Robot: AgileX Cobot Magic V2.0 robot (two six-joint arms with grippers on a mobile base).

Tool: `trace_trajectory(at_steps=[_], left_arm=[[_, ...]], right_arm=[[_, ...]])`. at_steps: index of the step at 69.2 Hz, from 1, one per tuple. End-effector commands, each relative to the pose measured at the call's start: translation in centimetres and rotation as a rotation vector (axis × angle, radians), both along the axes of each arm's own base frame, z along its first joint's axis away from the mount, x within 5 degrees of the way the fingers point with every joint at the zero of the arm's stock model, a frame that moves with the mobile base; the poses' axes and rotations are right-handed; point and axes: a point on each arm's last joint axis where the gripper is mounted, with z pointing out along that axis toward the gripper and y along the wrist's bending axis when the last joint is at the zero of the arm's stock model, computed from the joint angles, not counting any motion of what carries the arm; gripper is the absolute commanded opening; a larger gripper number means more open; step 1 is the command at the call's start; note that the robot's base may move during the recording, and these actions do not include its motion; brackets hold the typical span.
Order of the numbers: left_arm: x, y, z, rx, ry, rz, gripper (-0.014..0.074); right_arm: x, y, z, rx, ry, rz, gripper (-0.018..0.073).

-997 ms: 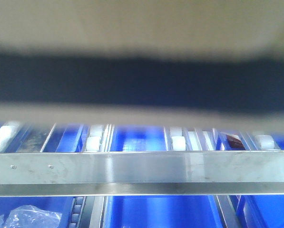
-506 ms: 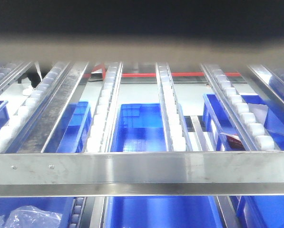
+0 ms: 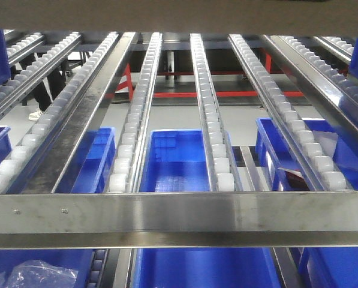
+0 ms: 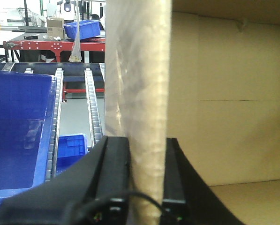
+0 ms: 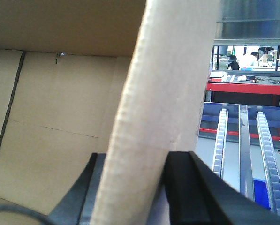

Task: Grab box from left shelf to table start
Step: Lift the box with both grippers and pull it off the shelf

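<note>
I am pinching one upright cardboard wall of the box in my left pincer, and my right pincer is pinching the opposite wall, one black finger inside the carton and one outside on each. I am judging that the box is hanging over the left shelf; the front view shows only a tan strip of it along the top edge.

The worry is the grip itself. I am holding thin board, so the wall may be buckling or sliding out if the carton is heavy. If my two arms are travelling unevenly, the box will be twisting and tearing at the pinch. Its bottom could also be catching the steel rail on the way out.

A tall blue bin is standing just beside my left pincer. Roller tracks and lower blue bins are lying beneath. A red table is in view in the background.
</note>
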Motion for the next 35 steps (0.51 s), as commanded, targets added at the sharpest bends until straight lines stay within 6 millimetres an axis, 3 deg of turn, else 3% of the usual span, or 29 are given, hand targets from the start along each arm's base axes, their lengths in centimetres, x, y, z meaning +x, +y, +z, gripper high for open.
trace_trajectory(at_steps=[1,20,35], left_arm=[[-0.6,0.6,1.8,-0.047,-0.157,0.02,-0.0092],[1.8,-0.2,0.0,-0.014,-0.063,0.019,-0.0092],[5.4,-1.4,-3.7,0.041,0.096,0.019,-0.0093]], right_arm=[[-0.2,-0.9,1.8,-0.025,-0.145,-0.115,0.006],[-0.2,-0.9,1.8,-0.025,-0.145,-0.115,0.006],[-0.2,-0.9,1.8,-0.025,-0.145,-0.115,0.006]])
